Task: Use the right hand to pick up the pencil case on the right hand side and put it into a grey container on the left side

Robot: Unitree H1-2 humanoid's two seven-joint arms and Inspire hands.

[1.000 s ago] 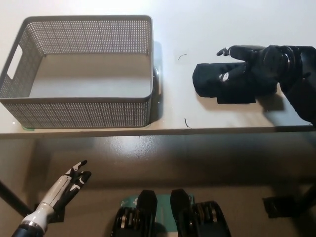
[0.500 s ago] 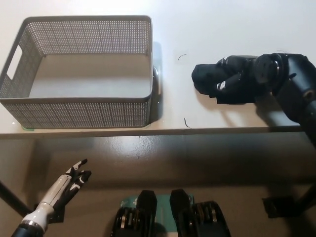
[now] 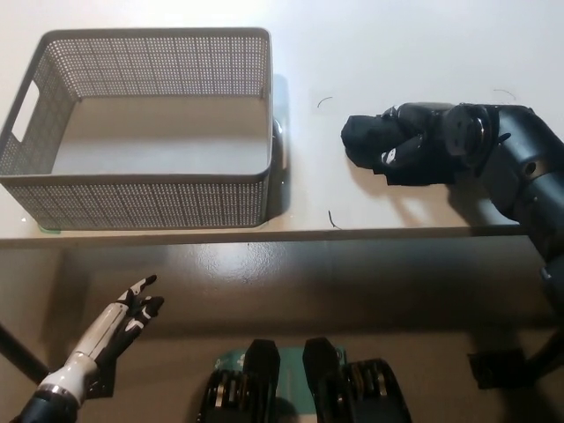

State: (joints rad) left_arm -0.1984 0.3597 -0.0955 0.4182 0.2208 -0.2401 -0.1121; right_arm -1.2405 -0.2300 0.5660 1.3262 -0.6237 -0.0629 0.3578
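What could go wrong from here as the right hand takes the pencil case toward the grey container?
The right hand wraps only the top of the black pencil case, which lies on the white table; a soft case may sag or slip out when lifted. The grey container has tall mesh walls, so a low carry could catch its near right wall. The left hand rests below the table edge, out of the way.

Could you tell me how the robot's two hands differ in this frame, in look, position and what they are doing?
The right robot hand is black; the left robot hand is white. The right one is up on the table, the left one hangs below the table's front edge. The right one is closed over the black pencil case; the left one holds nothing, its fingers apart. Neither is at the grey container.
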